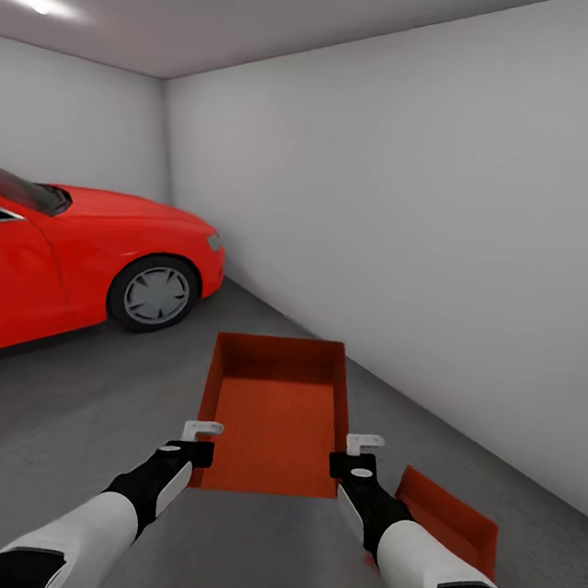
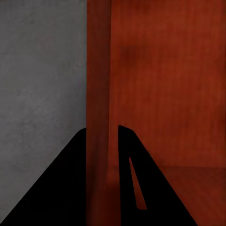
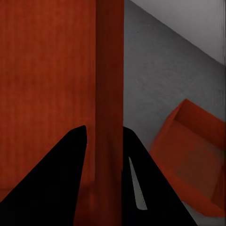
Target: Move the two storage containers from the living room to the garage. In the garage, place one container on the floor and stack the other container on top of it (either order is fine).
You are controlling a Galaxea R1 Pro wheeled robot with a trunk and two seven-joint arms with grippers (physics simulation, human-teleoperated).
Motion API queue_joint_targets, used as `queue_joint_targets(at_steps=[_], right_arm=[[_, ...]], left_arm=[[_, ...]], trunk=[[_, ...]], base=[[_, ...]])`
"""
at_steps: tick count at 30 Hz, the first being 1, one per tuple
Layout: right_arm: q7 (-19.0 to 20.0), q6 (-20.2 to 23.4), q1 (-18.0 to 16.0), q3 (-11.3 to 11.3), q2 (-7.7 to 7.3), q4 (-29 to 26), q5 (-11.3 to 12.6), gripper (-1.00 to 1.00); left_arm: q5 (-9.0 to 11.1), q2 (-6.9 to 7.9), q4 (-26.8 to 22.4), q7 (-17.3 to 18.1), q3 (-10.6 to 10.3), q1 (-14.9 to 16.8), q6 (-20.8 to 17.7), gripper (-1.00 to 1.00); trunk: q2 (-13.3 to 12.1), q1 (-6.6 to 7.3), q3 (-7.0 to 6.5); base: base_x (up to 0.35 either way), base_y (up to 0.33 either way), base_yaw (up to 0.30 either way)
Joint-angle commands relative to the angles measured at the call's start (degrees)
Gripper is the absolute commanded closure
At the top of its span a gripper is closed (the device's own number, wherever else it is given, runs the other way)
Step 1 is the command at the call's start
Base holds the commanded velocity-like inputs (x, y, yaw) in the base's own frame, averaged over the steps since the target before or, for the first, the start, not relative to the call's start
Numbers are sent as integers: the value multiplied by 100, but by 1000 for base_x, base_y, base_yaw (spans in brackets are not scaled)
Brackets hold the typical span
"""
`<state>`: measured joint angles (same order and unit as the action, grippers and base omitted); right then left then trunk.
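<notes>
Underfoot, grey garage floor [image 1: 81,433].

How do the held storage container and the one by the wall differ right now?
The held storage container is gripped on both side walls by the left gripper and right gripper; the second storage container is gripped by neither. The held one sits centred ahead of the robot; the second lies to its right, nearer the grey wall, partly hidden by the right arm. Both are red-orange, open-topped, low-walled.
</notes>
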<state>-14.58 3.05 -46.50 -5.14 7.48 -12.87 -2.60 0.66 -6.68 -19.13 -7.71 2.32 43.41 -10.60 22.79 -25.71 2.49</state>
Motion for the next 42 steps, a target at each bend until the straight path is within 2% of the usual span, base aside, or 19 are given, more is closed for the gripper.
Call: queue_joint_targets(at_steps=[1, 19, 42], right_arm=[[-18, 29, -8, -14, -35, 22, 60, 100], [-18, 29, -8, -13, -29, 22, 58, 100], [-18, 29, -8, -13, -34, 22, 58, 100]], left_arm=[[-39, 193, -29, -29, -100, 0, 128, 100], [-40, 193, -29, 4, -100, 0, 102, 100], [-22, 193, -29, 15, -91, 0, 73, 100]], trunk=[[13, -7, 13], [13, -7, 13], [13, -7, 13]], base=[[320, 0, -266], [299, 0, -266], [9, 0, -273]])
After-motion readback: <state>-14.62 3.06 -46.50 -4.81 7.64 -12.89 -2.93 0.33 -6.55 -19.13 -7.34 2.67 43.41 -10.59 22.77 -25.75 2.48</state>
